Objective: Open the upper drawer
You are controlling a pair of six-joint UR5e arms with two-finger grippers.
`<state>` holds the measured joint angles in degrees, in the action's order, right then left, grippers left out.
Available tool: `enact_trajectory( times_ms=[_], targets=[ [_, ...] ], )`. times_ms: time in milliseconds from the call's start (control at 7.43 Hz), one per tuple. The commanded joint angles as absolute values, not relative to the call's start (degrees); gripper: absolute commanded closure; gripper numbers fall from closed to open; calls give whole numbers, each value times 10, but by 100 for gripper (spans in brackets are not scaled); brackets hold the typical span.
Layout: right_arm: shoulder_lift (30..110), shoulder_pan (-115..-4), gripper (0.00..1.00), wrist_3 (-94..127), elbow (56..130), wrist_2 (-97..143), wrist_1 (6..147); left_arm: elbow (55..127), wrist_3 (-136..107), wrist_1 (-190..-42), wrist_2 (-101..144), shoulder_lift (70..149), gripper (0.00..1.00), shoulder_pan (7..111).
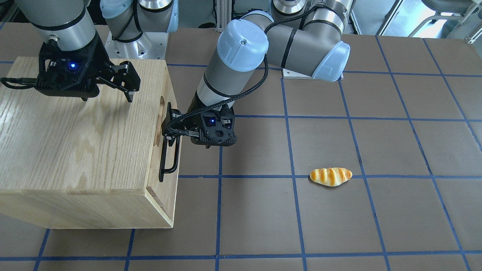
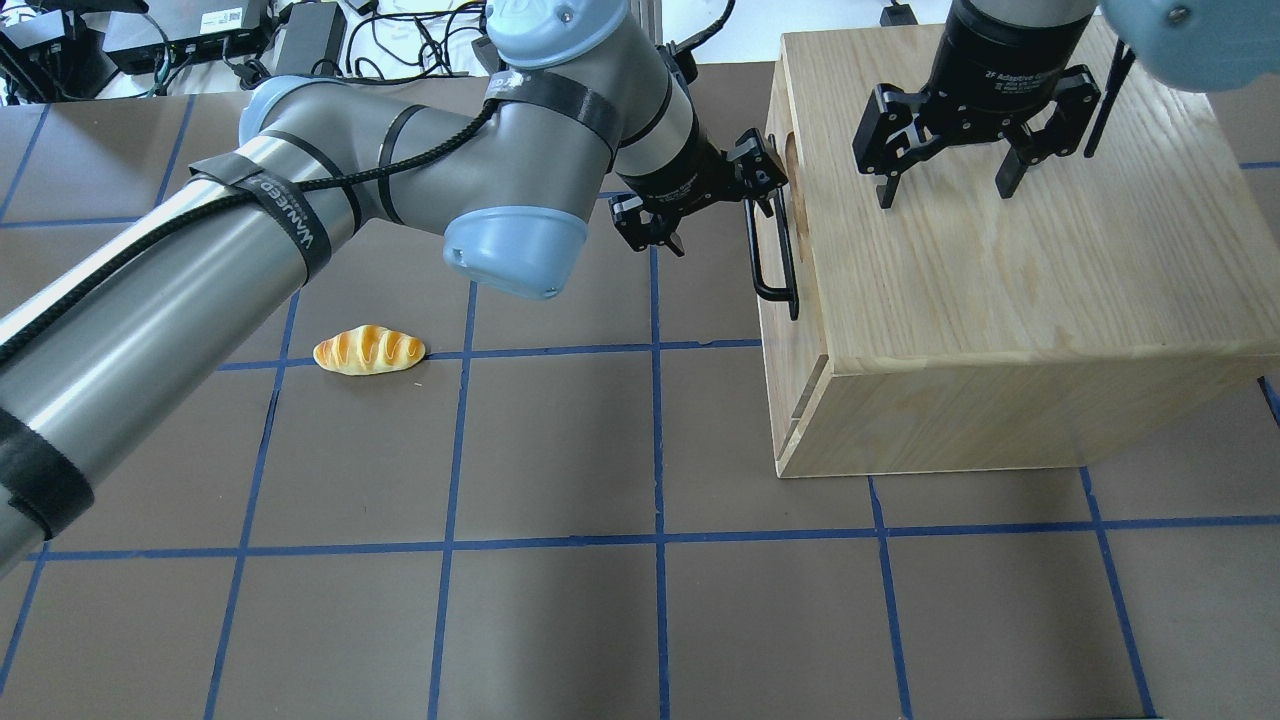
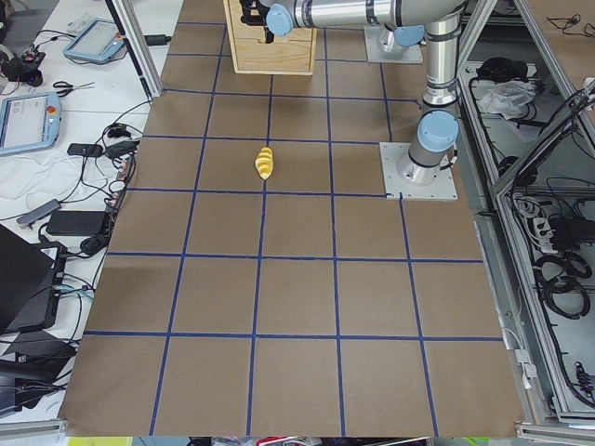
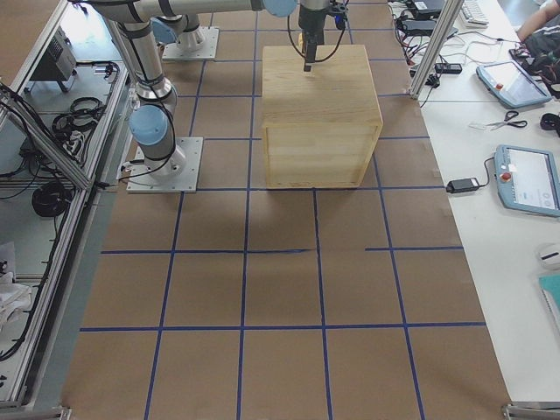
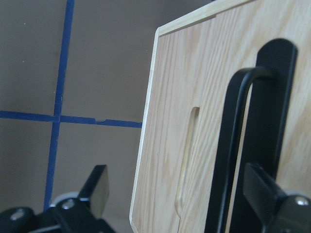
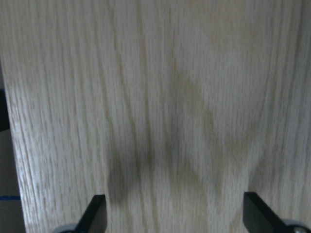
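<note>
The upper drawer (image 2: 800,340) is the pale wood front at the top of the cabinet's side that faces the table's middle; it sits flush, closed. Its black bar handle (image 2: 756,255) shows in the front view (image 1: 162,165) and close up in the left wrist view (image 5: 238,145), beside the oval notch (image 5: 187,160). My left gripper (image 2: 712,205) is open at the handle's far end. The bar lies between the fingers, near the one by the drawer front (image 5: 265,187). My right gripper (image 2: 945,195) is open and empty, hovering just above the cabinet top (image 6: 177,213).
The oak-grained cabinet (image 2: 1000,280) stands on my right half of the table. A toy bread roll (image 2: 368,350) lies on the brown mat on my left half, apart from both arms. Blue tape lines grid the mat.
</note>
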<state>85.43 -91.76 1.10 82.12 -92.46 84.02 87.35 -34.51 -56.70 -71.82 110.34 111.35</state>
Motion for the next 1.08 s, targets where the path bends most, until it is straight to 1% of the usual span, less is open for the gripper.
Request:
enact_trajectory(
  times_ms=[0, 808, 942],
  targets=[
    [854, -918, 0, 11, 822, -925, 840, 874, -343, -565, -718, 1106, 0, 1114],
    [854, -918, 0, 11, 822, -925, 840, 879, -265, -577, -725, 1098, 0, 1113],
    [854, -918, 0, 11, 821, -925, 840, 894, -228, -575, -728, 1095, 0, 1112]
  ],
)
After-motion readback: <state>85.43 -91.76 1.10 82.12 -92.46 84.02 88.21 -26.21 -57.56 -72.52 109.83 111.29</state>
